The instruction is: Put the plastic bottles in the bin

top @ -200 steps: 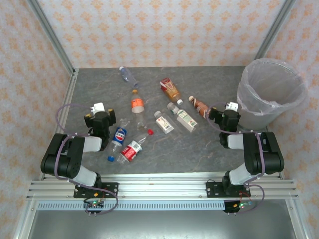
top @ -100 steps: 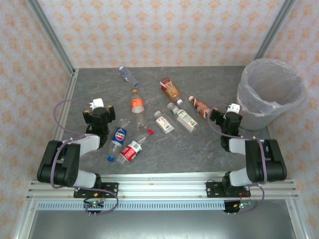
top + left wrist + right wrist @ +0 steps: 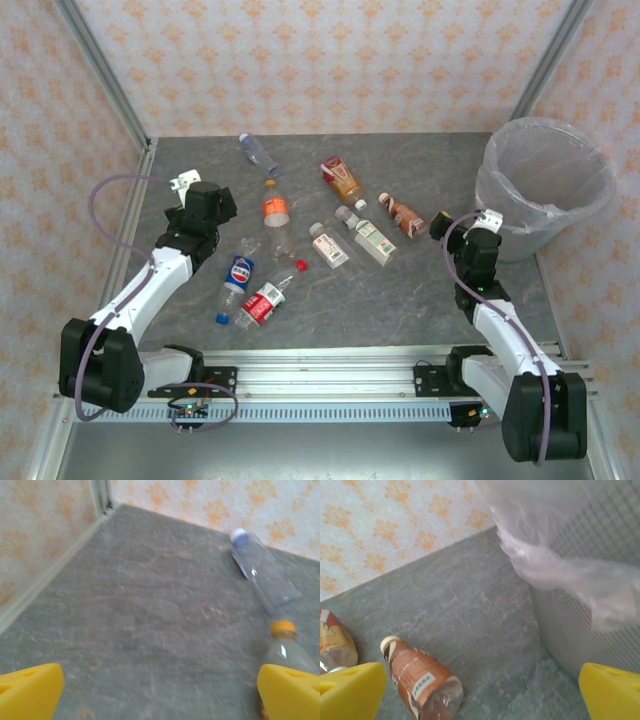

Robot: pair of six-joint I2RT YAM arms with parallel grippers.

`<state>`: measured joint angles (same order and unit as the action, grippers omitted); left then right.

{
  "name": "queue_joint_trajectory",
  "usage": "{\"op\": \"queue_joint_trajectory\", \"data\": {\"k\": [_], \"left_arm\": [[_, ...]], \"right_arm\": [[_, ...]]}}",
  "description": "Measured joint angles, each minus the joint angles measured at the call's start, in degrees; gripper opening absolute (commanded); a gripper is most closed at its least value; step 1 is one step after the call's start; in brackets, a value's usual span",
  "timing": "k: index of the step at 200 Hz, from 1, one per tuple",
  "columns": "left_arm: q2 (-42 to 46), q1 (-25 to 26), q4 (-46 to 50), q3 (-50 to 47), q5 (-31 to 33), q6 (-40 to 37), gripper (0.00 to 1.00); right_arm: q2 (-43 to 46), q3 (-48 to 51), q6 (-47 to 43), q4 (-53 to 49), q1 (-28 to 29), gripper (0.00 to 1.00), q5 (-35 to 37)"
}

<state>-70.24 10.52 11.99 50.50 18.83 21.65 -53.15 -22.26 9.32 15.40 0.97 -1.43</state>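
Working over a grey bench point(image 3: 400, 300), with the bin point(image 3: 545, 185) standing at its far right corner, well apart from most of the plastic bottles point(image 3: 330, 247) lying scattered across the middle. Holding nothing in the left hand point(image 3: 160, 692), spread wide above bare stone near the left wall. Holding nothing in the right hand point(image 3: 480, 692) either, spread wide just beside the bin wall.

Risking a snag on the loose bag liner point(image 3: 555, 575) with the right hand so close to it: could drag the light bin or pull the liner off its rim. Facing a long carry from the left side: could drop short of the rim or clip it.

Going for the brown-label bottle point(image 3: 422, 682) near the right hand: round and smooth, so likely to roll or squirt out under an off-centre pinch. Same for the orange-cap bottle point(image 3: 287, 645) by the left hand, with the clear bottle point(image 3: 262, 567) just beyond: easy to nudge one while closing on the other.
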Motion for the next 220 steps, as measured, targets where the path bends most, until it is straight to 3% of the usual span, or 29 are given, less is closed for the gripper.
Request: {"op": "queue_joint_trajectory", "data": {"k": [45, 74, 102, 171, 220], "left_arm": [[-1.7, 0.0, 20.9, 10.3, -10.7, 3.6, 1.0], [-5.3, 0.0, 31.0, 11.4, -22.9, 1.0, 1.0], [-10.9, 0.0, 38.4, 11.3, -28.9, -2.2, 1.0], [-13.3, 0.3, 40.8, 7.8, -30.8, -4.2, 1.0], [-15.5, 3.5, 39.6, 7.0, -29.6, -3.3, 0.96]], "right_arm": [[-2.8, -3.5, 6.4, -10.9, 0.0, 0.99, -0.8], [-8.2, -7.1, 8.5, -15.0, 0.0, 0.99, -1.9], [-11.8, -9.8, 10.1, -18.1, 0.0, 0.99, -2.4], [-14.1, -14.6, 11.5, -24.5, 0.0, 0.99, -3.3], [-16.5, -20.2, 13.9, -31.6, 0.0, 0.99, -3.3]]}}
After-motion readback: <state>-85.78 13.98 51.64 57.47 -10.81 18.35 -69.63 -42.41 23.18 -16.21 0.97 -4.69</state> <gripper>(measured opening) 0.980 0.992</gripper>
